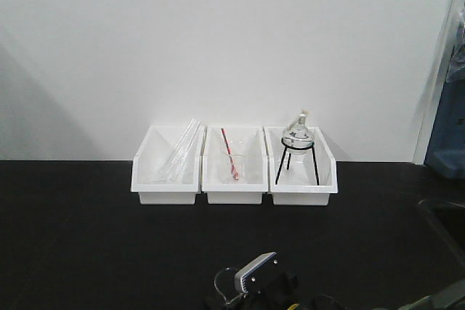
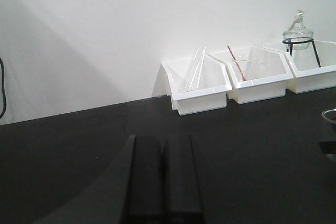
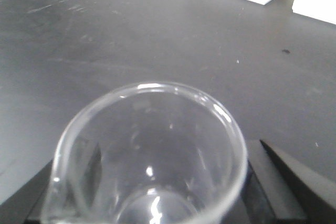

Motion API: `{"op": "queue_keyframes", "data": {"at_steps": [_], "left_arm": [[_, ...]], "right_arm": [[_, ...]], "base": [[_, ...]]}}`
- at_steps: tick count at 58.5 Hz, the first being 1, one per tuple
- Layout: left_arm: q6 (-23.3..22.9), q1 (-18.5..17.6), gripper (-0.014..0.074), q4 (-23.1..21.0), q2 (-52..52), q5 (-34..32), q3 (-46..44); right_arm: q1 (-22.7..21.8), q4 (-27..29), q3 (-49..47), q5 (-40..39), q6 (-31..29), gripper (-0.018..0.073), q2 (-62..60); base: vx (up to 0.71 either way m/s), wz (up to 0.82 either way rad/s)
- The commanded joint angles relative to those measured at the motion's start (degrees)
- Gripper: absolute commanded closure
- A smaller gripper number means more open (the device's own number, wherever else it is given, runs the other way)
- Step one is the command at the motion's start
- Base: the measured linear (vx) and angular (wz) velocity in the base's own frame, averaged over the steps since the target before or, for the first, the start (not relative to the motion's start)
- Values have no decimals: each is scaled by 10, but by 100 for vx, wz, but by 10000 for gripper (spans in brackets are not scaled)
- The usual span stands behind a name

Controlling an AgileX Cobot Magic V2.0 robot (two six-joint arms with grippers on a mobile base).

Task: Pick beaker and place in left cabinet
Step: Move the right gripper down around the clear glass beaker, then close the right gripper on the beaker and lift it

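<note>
The beaker (image 3: 147, 150) is clear glass with a pouring lip at its lower left, and it fills the right wrist view. My right gripper (image 3: 157, 158) is shut on it, one dark finger on each side of the glass, just above the black tabletop. In the front view the beaker (image 1: 226, 282) shows at the bottom edge beside the gripper's grey housing. Its rim (image 2: 329, 115) also peeks in at the right edge of the left wrist view. My left gripper (image 2: 163, 142) is shut and holds nothing, well above the table. The left cabinet is the left white bin.
Three white bins stand in a row against the white wall. The left bin (image 1: 166, 168) holds glass rods, the middle bin (image 1: 234, 168) a beaker with a red-and-white rod, and the right bin (image 1: 301, 165) a round flask on a black tripod. Black tabletop (image 1: 87, 237) lies in front.
</note>
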Motion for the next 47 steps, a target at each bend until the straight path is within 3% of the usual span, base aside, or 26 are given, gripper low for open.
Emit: {"op": "queue_keyframes", "data": {"at_steps": [1,13,33,47], "left_arm": [[-2,0,595,-2,-11,-43,9],[-2,0,595,-2,-11,-43,9],[-2,0,595,-2,-11,-43,9],[-2,0,595,-2,-11,-43,9]], "right_arm": [[-1,1,-19,-35,11,6,-28],[-1,-4,-19,26,63,161,-39],[-1,-37,-19,126,79,564,-151],[-1,-50,-24,212,138,569,-281]], "base": [[0,0],[0,0],[0,0],[0,0]]}}
